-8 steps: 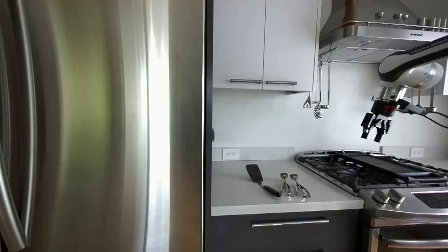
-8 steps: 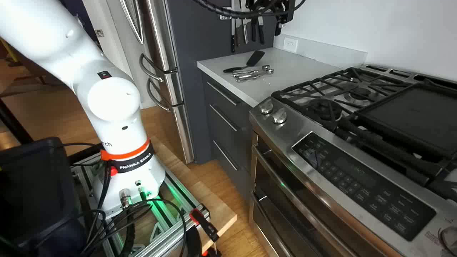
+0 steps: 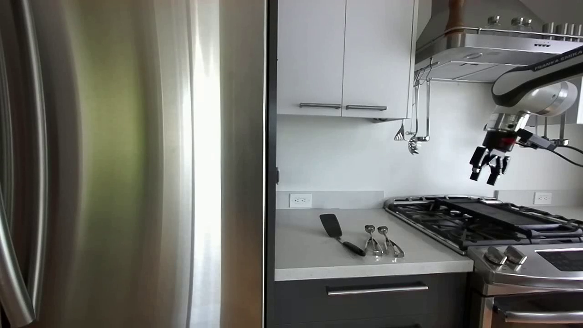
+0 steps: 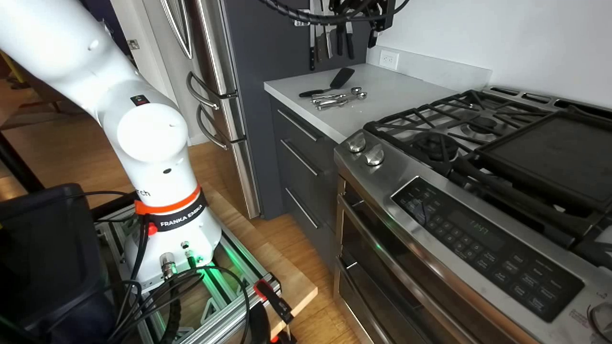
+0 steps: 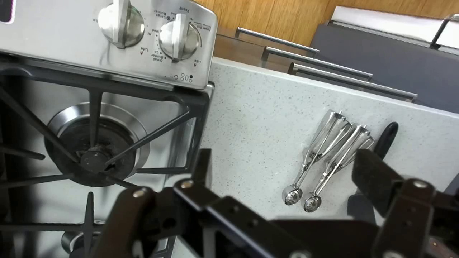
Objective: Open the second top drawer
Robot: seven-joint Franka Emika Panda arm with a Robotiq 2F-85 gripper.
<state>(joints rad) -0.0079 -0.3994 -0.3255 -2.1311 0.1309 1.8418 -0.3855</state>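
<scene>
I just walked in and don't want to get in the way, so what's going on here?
A robot arm is meant to open the second drawer from the top, under the counter, but it isn't handling anything at this moment. Its gripper hangs open in the air, holding nothing. The drawer looks shut, and nothing touches its bar handle. A black spatula and two metal scoops lie on the countertop.

A kitchen: stove (image 4: 468, 234), fridge (image 3: 132, 164).
</scene>
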